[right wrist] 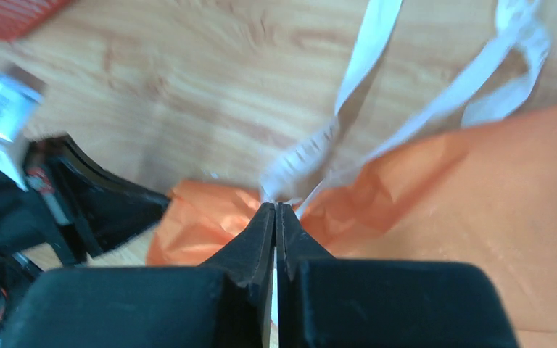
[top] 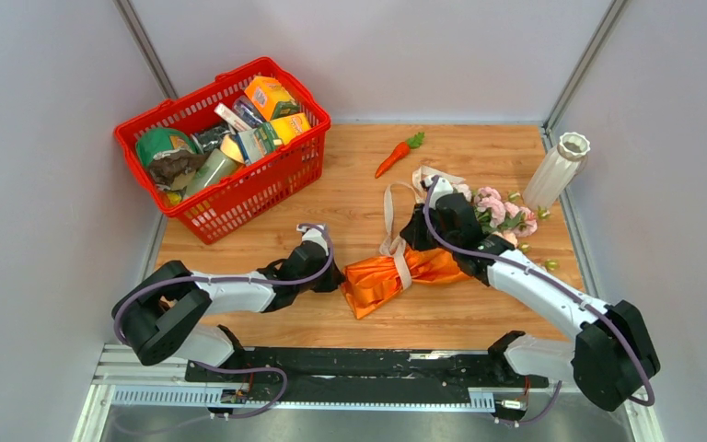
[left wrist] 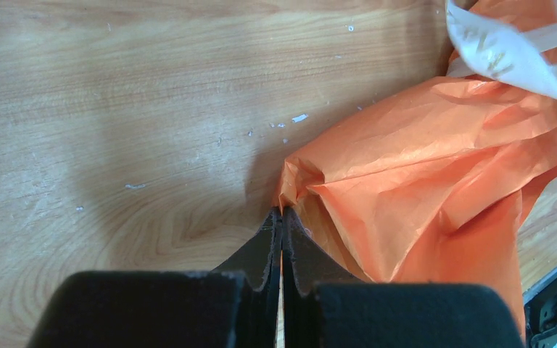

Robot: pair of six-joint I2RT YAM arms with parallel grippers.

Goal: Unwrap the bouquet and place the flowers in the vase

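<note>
Currently: left fingers clamped on bouquet wrapping, right fingers pinching ribbon; risk: knot may tighten or paper tear under pull.

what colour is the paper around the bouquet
Shiny orange wrapping paper, clearest in the left wrist view.

Bright, even overhead light casts soft shadows; the right wrist view is motion-blurred around the bouquet, others sharp.
</note>
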